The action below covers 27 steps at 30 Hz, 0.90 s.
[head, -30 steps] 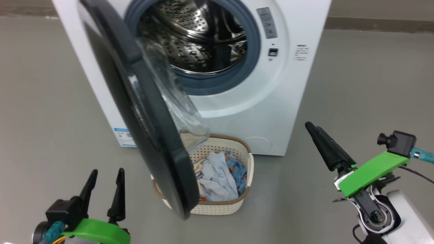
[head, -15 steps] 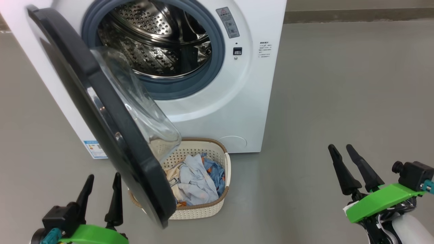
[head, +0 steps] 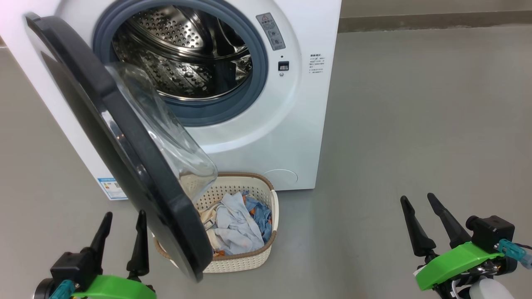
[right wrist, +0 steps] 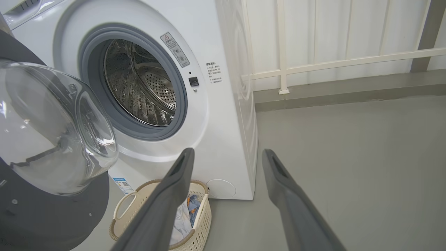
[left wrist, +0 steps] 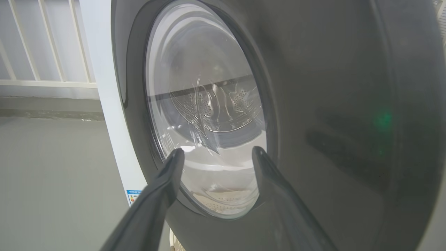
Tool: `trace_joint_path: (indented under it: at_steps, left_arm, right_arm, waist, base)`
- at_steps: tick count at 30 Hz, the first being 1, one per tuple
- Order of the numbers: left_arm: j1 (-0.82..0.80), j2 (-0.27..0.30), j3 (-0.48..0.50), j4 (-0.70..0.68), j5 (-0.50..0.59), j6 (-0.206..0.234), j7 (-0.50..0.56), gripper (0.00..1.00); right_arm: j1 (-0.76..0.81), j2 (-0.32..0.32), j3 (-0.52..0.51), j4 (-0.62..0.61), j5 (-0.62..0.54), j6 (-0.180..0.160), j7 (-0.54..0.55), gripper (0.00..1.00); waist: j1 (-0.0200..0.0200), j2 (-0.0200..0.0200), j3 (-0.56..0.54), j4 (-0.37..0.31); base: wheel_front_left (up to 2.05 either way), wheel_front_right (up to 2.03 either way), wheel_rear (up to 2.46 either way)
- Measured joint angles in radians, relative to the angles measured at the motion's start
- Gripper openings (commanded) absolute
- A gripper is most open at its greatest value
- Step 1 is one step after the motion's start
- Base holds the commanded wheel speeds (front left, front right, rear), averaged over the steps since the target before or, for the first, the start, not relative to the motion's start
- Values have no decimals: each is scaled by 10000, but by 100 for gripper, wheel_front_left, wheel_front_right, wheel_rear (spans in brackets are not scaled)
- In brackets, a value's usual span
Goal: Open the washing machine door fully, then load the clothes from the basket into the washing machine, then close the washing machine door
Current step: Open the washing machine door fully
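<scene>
Head view | washing machine door (head: 104, 116) open — partly hides basket (head: 243, 261) of clothes (head: 237, 226) | left gripper (head: 125, 213), right gripper (head: 416, 197) wide, empty

A grey floor (head: 415, 124) runs up to a low grey ledge (right wrist: 348, 89). On the ledge stands a white railing (right wrist: 282, 48) of thin upright bars, a pale wall (right wrist: 331, 28) just behind it. The light is soft and even.

I've got a smooth, matte grey floor (head: 415, 124) in front of me, running back to a darker raised kerb (head: 432, 20). The white washing machine (head: 266, 141) stands on it to my left. The cream perforated basket (head: 237, 261) sits on the floor just before the machine's base; I can't tell if they touch.
</scene>
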Motion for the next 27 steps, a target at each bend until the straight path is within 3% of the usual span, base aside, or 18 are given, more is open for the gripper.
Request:
trace_joint_path:
  at_steps: [27]
  left_arm:
    - [0, -31, 54, -4, 12, 0, 2, 100]
  right_arm:
    - [12, 347, -366, 33, -573, 0, -15, 100]
  waist:
    - [0, 0, 34, 87]
  base:
    - [0, 0, 0]
